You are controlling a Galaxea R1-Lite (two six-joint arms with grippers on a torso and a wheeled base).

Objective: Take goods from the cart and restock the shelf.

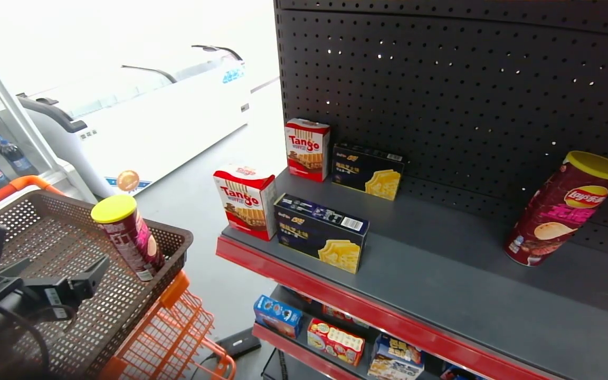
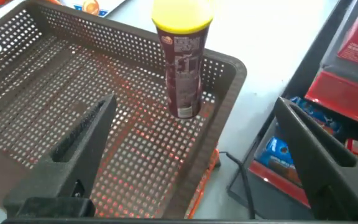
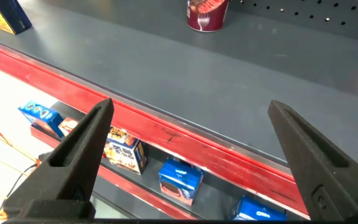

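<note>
Hovering above the basket (image 1: 177, 248), the left gripper (image 2: 194, 104) was seen spread, empty; picking was judged in hand, the can (image 1: 129, 237) inside it to be clasped next

Wide-open shelf deck (image 1: 441, 279) btwn navy box (image 1: 321, 232) & chips can (image 1: 562, 211); pegboard (image 1: 441, 79) blocks behind.

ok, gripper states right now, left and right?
Left gripper: open, holding nothing, over the basket.
Right gripper: open, holding nothing.

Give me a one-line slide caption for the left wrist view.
Open left tool hovers over the brown cart basket, facing a yellow-lidded chip can standing inside.
</note>
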